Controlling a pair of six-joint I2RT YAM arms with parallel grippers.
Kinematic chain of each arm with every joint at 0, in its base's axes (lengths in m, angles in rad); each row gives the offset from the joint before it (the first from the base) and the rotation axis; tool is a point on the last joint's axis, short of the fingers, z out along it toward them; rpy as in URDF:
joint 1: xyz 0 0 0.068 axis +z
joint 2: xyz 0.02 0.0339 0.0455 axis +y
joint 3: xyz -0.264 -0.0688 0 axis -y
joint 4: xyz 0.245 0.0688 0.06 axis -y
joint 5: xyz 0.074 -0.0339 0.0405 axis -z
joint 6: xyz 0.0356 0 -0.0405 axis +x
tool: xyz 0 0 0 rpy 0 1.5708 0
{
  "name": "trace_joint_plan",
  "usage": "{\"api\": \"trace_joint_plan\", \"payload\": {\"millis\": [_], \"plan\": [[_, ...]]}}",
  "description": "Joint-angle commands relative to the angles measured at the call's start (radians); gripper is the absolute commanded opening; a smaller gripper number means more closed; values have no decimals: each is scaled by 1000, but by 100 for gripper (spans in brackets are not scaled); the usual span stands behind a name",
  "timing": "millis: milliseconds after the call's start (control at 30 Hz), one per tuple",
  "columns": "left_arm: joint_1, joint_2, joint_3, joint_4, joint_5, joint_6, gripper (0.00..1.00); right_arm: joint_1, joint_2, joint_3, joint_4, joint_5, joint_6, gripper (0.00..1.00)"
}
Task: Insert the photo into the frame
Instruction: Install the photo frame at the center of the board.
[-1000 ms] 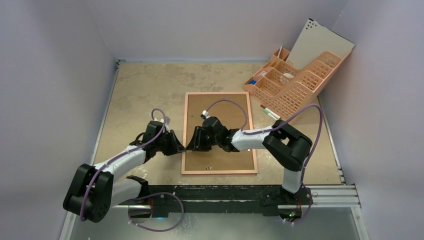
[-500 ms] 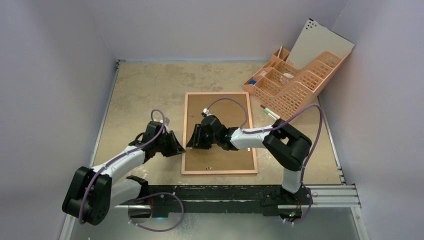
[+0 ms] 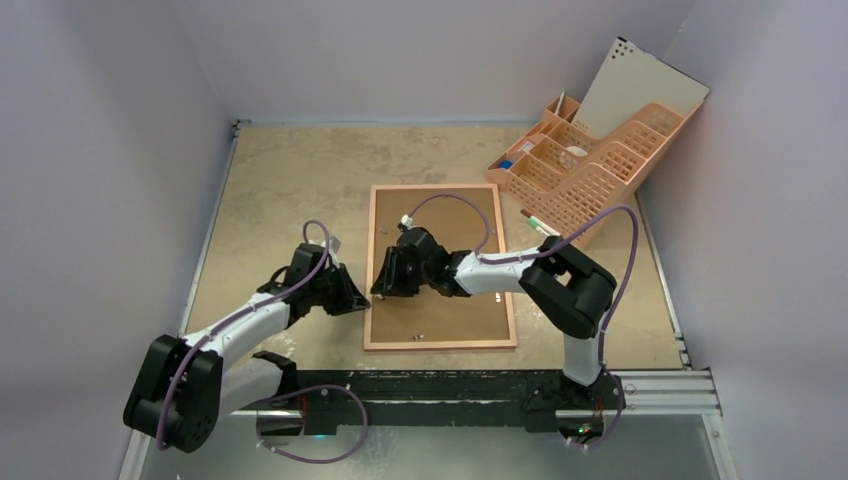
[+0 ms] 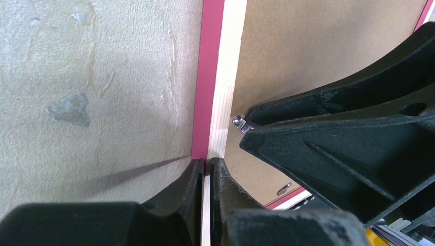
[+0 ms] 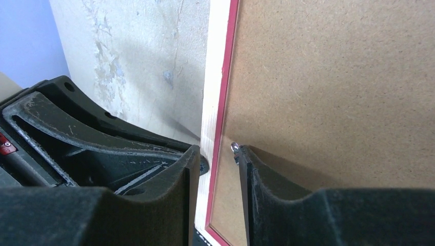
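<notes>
The frame (image 3: 440, 344) lies flat near the middle of the table (image 3: 290, 180), pale wood reverse up, with a brown backing board (image 3: 450, 310) filling its opening. A pink lip shows along its edges in the wrist views.

The left gripper (image 4: 206, 163) is pinched closed on the frame's left rail (image 4: 225, 77), its fingertips on top of the pale wood. The right gripper (image 5: 218, 154) reaches across the board to the same rail. Its jaws are parted around a small metal tab (image 5: 234, 147), both fingers inside the frame over the board. The two grippers sit just beside each other.

At the far right corner stands a peach organiser (image 3: 590, 160), with a pen (image 3: 540, 224) lying just in front of it.
</notes>
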Motion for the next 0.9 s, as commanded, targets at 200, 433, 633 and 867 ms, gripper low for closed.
{"api": "trace_joint_plan", "payload": {"millis": [200,433,633,867], "plan": [[-9,15,-19,33,16,-10,0,7,18,-12,5,-71,12,35],[-9,10,-23,31,15,-8,0,11,27,-41,62,-95,51,28],[-9,9,-23,31,14,-8,0,15,30,-68,119,-84,77,28],[-9,0,-26,26,11,-8,0,18,23,-90,147,-68,108,21]]}}
